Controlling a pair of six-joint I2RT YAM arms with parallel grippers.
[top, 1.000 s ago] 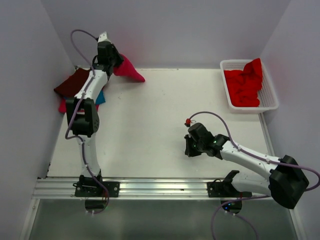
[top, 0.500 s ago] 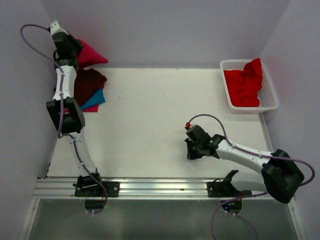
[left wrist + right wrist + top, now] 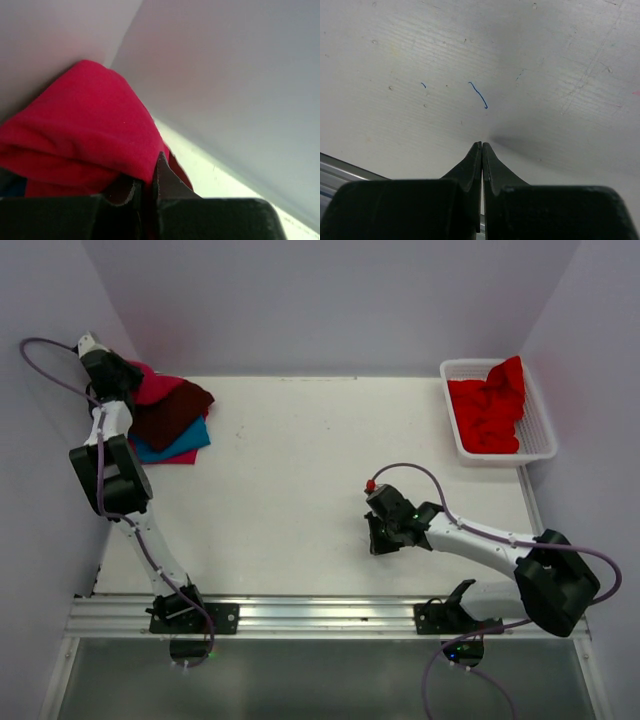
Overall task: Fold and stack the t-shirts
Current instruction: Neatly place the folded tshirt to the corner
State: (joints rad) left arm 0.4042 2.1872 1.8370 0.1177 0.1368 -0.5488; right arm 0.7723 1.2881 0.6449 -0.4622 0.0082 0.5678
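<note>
left gripper (image 3: 113, 374), pinched on the crimson-pink shirt (image 3: 152, 386), holds it at the maroon and teal stack (image 3: 172, 416) in the far-left corner — stacking step; next, lower and let go. right gripper (image 3: 381, 540) sits closed, empty; red shirt (image 3: 487, 410) waits in basket (image 3: 536, 454).

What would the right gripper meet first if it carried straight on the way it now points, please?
Most likely the bare white tabletop: the shut right gripper tilts down toward it, nothing between, only a short blue thread ahead on the surface. Depth is unclear.
</note>
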